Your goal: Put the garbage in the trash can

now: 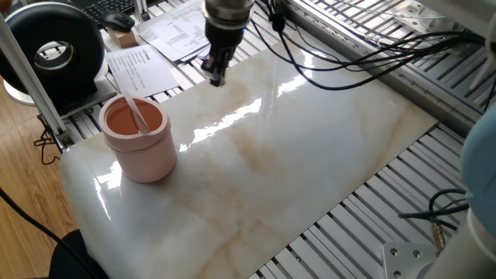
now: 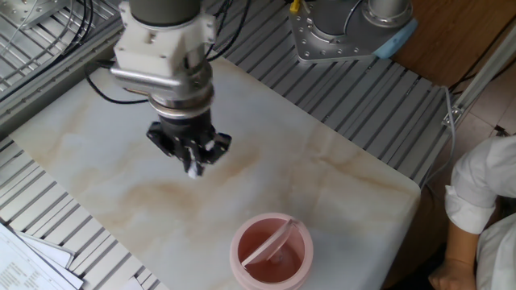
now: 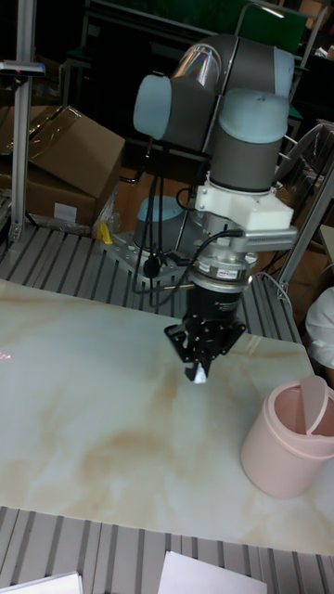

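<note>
We see the trash can standing on the table near one end, the gripper above the slab, apart from it

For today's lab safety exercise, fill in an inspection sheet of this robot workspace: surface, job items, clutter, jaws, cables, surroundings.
Surface: glossy marble slab on a slatted table, glare streaks.
Job's things: pink trash can, lid tilted open; small whitish wad pinched at the gripper tips, off the slab.
Clutter: printed sheets, black round device beside the slab.
Grippers: gripper, jaws shut on the wad.
Cables: black cables trailing across the far slats.
Surroundings: person's white sleeve at one edge, cardboard boxes.
</note>
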